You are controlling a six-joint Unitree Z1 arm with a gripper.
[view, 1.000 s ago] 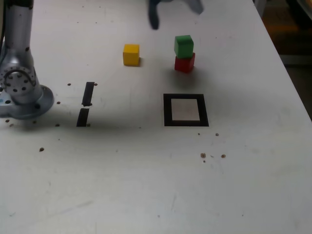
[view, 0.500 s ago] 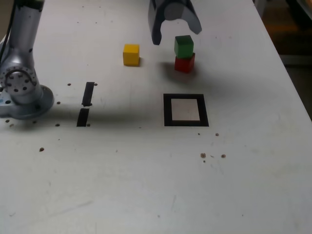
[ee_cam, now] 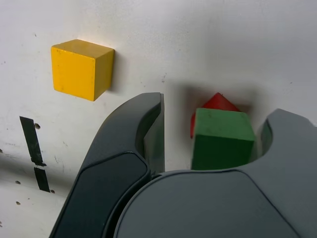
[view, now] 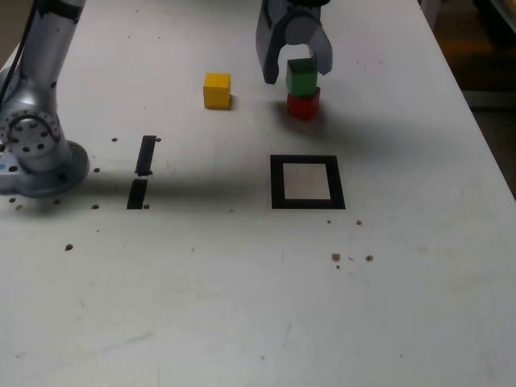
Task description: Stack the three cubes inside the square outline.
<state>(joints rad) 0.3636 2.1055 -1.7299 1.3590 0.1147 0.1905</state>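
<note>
Your gripper (view: 298,74) points downward with its jaws apart. Your arm's lower link (view: 47,58) leans up from its round base (view: 47,171).

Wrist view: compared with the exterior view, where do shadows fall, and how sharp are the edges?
Exterior view: soft, diffuse shadow around the red cube; the tape square has crisp edges. Wrist view: blurry shadow beside the red cube, a fainter one beside the yellow cube, whose edges look sharp.

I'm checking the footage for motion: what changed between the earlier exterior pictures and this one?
The gripper came down around the green cube, its jaws narrowing. Green and the red cube shifted slightly toward the exterior view's left. The yellow cube stayed put.
</note>
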